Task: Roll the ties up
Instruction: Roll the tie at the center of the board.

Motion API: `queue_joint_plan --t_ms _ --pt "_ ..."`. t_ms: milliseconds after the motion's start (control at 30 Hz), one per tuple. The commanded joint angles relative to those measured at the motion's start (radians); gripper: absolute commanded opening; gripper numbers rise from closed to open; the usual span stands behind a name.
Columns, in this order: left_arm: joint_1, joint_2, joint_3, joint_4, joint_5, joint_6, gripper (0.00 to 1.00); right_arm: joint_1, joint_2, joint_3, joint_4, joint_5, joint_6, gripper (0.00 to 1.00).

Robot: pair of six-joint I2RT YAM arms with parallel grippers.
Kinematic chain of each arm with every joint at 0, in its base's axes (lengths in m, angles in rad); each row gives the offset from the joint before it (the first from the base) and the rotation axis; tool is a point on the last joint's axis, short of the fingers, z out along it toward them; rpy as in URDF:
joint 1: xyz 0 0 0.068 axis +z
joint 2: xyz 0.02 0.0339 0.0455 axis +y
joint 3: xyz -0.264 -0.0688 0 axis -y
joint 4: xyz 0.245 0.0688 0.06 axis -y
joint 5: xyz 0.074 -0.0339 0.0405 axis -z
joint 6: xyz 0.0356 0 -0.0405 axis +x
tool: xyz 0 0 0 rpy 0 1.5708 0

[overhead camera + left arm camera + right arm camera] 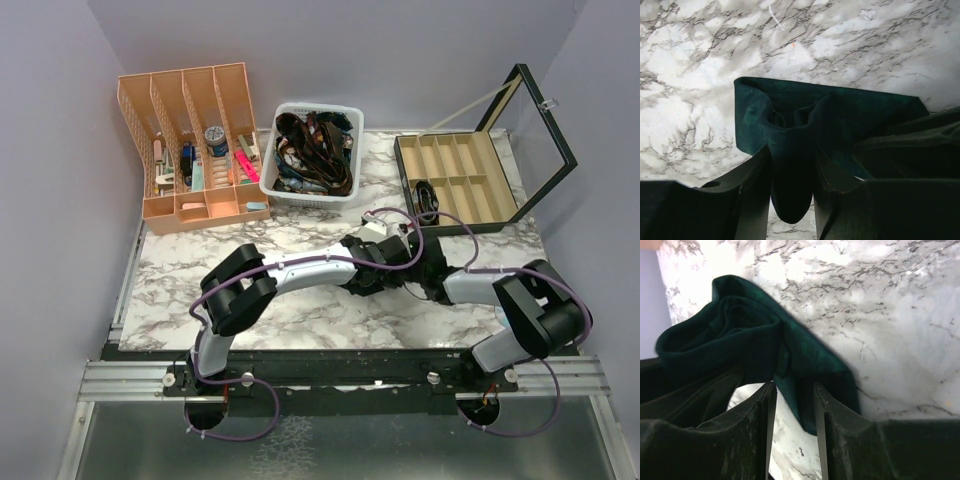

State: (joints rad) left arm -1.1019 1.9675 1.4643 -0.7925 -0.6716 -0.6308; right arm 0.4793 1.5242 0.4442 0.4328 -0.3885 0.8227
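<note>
Loosely wound: a teal tie held between two grippers

The dark teal tie (pixel 840 115) lies in a slack coil on the marble table (pixel 270 235), at the middle where both arms meet. The left gripper (pixel 792 192) has its fingers drawn close on a thick fold of the fabric, which fills the gap between them. The right gripper (pixel 792 435) shows a narrow gap. A corner of the tie runs into it with marble showing beside, and I cannot tell whether the cloth is pinched or only lies beneath.

The coil looks lopsided, so I judge the rolling only partly done. To do it well, one gripper should pin the core while the other feeds the free length round under light tension, keeping the edges in line. Cloth this soft is likely to spring open when let go.

More ties fill the white basket (pixel 275 180) at the back, and a compartment box (pixel 400 160) stands open to the right.

No brand, label or writing can be read anywhere.
</note>
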Motion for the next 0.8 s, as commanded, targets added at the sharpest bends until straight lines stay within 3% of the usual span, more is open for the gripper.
queue_joint_plan --t_ms 0,100,367,633,767 --pt "-0.008 -0.013 0.012 0.088 0.085 0.001 0.38 -0.016 -0.088 -0.037 0.052 -0.047 0.032 0.43" --pt "-0.003 -0.029 0.002 0.123 0.117 0.001 0.41 -0.017 -0.158 -0.043 -0.007 0.003 0.037 0.49" --pt "0.002 -0.072 -0.021 0.222 0.199 0.038 0.47 -0.021 -0.314 -0.06 -0.3 0.276 0.024 0.5" --pt "0.01 -0.126 -0.041 0.308 0.274 0.073 0.51 -0.054 -0.396 -0.058 -0.421 0.342 -0.002 0.5" --pt "0.024 -0.173 -0.07 0.375 0.345 0.103 0.58 -0.074 -0.439 -0.033 -0.524 0.382 -0.004 0.51"
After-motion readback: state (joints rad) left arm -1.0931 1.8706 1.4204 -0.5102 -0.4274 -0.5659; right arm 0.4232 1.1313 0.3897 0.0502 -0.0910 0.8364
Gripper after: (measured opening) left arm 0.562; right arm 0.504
